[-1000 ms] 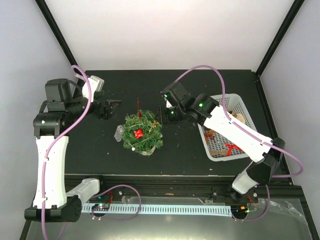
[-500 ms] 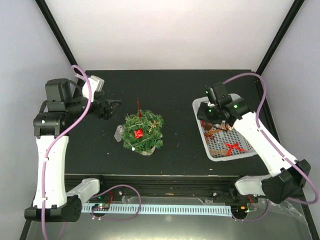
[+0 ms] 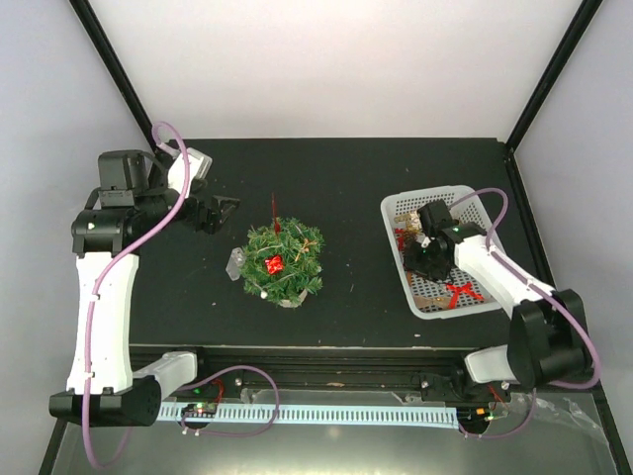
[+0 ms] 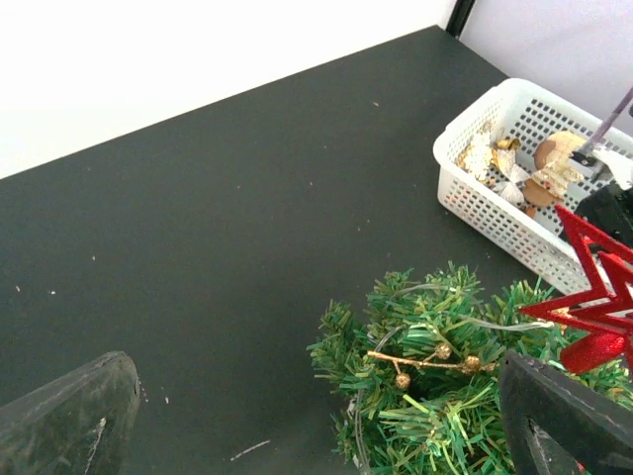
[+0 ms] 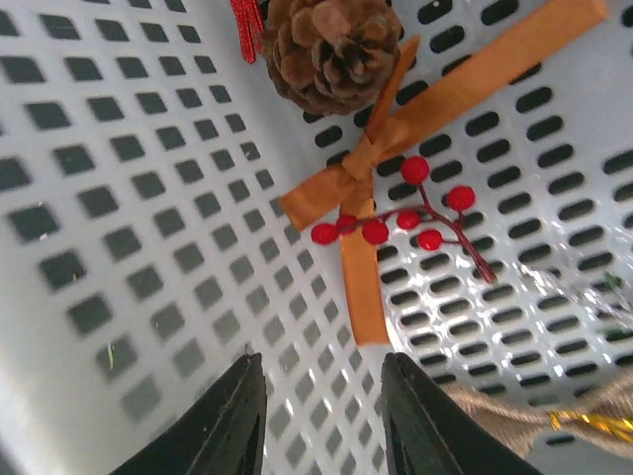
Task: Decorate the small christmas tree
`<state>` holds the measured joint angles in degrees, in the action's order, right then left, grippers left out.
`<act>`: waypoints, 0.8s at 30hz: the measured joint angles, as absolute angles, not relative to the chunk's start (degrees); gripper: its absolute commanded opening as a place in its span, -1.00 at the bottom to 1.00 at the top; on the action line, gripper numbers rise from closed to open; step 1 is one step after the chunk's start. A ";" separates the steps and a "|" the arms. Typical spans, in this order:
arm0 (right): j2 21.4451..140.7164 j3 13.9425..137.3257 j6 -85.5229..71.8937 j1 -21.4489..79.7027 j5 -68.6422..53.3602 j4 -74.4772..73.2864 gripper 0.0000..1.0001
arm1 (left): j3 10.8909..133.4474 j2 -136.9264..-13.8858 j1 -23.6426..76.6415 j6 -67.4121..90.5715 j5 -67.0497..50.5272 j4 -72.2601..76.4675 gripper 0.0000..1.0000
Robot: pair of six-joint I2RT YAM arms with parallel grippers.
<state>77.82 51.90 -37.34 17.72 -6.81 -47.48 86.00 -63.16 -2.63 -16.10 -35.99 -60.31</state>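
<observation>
Black table (image 3: 346, 168) under white walls | tree (image 3: 282, 262) stood left of centre | right gripper (image 5: 321, 381) hung in basket (image 3: 391, 210), fingers slightly apart, empty, over orange bow (image 5: 366, 228) | left gripper (image 3: 216, 213) gaped wide beside tree | step: fetching ornament; next likely: lower, pinch bow.

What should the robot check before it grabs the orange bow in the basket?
1. Right gripper open and empty: ok.
2. Right gripper down inside the white basket: ok.
3. Orange bow lined up ahead of the right gripper: ok, its tail points toward the gap.
4. Bow free to lift alone: cannot tell; a red berry sprig lies across it, and a pine cone sits at its end.
5. Small christmas tree standing, ready for ornaments: ok.
6. Left gripper apart from the tree: ok, open beside it.
</observation>
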 measured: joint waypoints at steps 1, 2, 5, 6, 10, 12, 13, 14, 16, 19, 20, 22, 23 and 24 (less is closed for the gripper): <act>78.78 51.68 -37.28 17.56 -7.05 -46.65 -0.31 | 86.04 -63.40 -2.63 -16.34 -35.90 -60.58 0.98; 79.94 51.66 -37.21 17.45 -7.27 -45.65 -0.32 | 86.15 -63.66 -2.63 -16.53 -35.77 -60.86 0.98; 82.96 51.66 -36.69 16.91 -7.75 -42.24 -0.34 | 86.72 -64.34 -2.63 -17.15 -35.33 -61.58 0.98; 83.74 51.66 -36.53 16.62 -7.79 -41.41 -0.35 | 86.96 -64.51 -2.63 -17.26 -35.20 -61.73 0.98; 86.65 51.70 -36.14 15.68 -7.86 -38.79 -0.37 | 87.79 -64.64 -2.63 -17.82 -34.68 -62.72 0.98; 87.77 51.75 -36.01 15.46 -7.70 -38.06 -0.37 | 88.23 -64.62 -2.63 -18.06 -34.44 -63.18 0.98; 88.09 51.79 -35.99 15.38 -7.68 -37.93 -0.37 | 88.42 -64.62 -2.63 -18.17 -34.24 -63.42 0.98; 88.44 51.83 -35.90 15.31 -7.64 -37.78 -0.37 | 88.55 -64.62 -2.63 -18.26 -34.06 -63.57 0.98; 88.86 51.86 -35.83 15.27 -7.57 -37.39 -0.38 | 88.73 -64.62 -2.63 -18.46 -33.76 -63.88 0.98; 89.10 51.86 -35.79 15.27 -7.05 -37.10 -0.38 | 88.75 -64.62 -2.63 -18.50 -33.50 -64.23 0.98; 89.10 51.86 -35.79 15.27 -6.83 -36.99 -0.39 | 88.75 -64.62 -2.63 -18.50 -33.43 -64.31 0.98; 89.10 51.83 -35.77 15.25 -6.44 -36.67 -0.39 | 88.75 -64.62 -2.63 -18.50 -33.39 -64.40 0.98; 89.10 51.83 -35.75 15.25 -6.33 -36.56 -0.39 | 88.75 -64.62 -2.63 -18.50 -33.36 -64.49 0.98; 89.10 51.83 -35.75 15.20 -6.20 -36.45 -0.39 | 88.75 -64.62 -2.63 -18.50 -33.34 -64.51 0.98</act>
